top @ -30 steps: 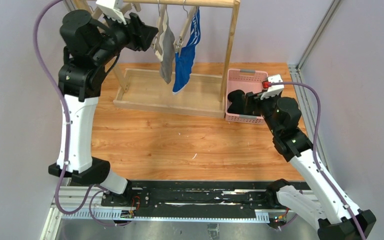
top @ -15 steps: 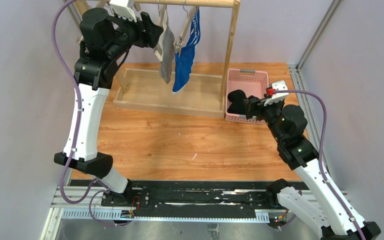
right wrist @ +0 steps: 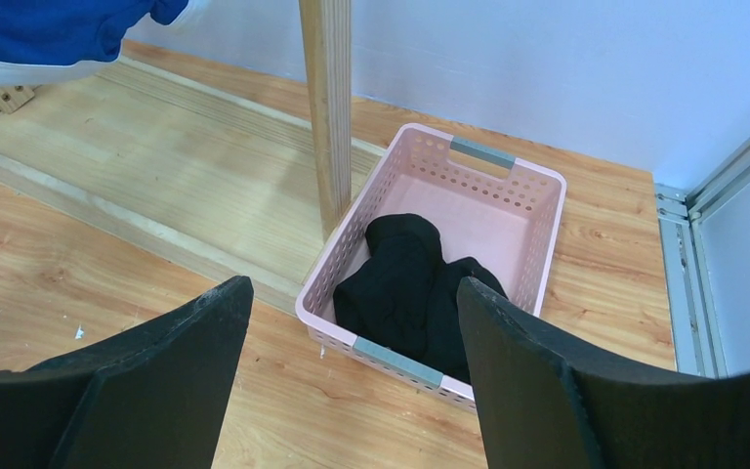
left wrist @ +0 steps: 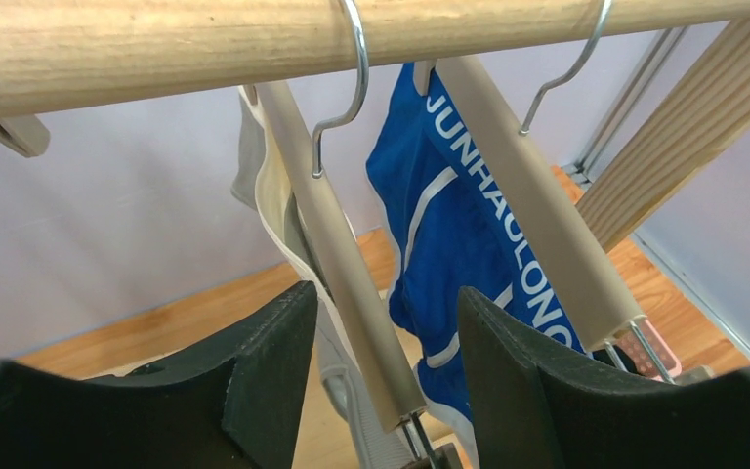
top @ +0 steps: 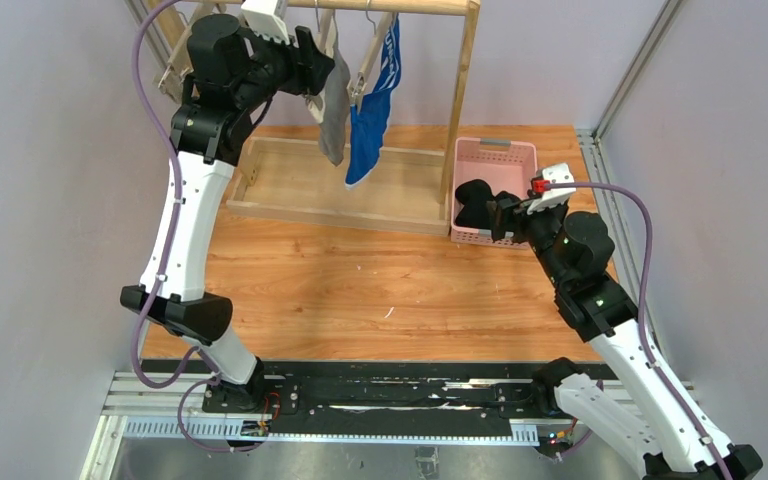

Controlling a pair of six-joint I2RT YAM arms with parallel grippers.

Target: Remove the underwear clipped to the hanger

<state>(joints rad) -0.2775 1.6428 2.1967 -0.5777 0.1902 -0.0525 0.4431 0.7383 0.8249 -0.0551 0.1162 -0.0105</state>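
Observation:
A grey brief (top: pixel 334 112) and a bright blue brief with white markings (top: pixel 370 125) hang from two beige hangers on a wooden rail (top: pixel 390 6). My left gripper (top: pixel 322 68) is open, high at the rail. In the left wrist view its jaws (left wrist: pixel 383 298) stand either side of the grey brief's hanger (left wrist: pixel 337 244), not closed on it. The grey brief (left wrist: pixel 271 191) and the blue brief (left wrist: pixel 454 234) hang just beyond. A black brief (right wrist: pixel 405 288) lies in a pink basket (right wrist: pixel 539 230). My right gripper (right wrist: pixel 352 288) is open and empty, just short of the basket (top: pixel 522 155).
The wooden rack has an upright post (top: pixel 462 110) beside the basket and a low tray base (top: pixel 290 190) on the wooden table. Aluminium frame rails (top: pixel 600 190) run along the right edge. Grey walls stand close behind the rack.
My left arm has swung right along the rail, bringing its open jaws up to the grey brief's hanger. My right gripper has drawn back slightly from the basket, then held still.

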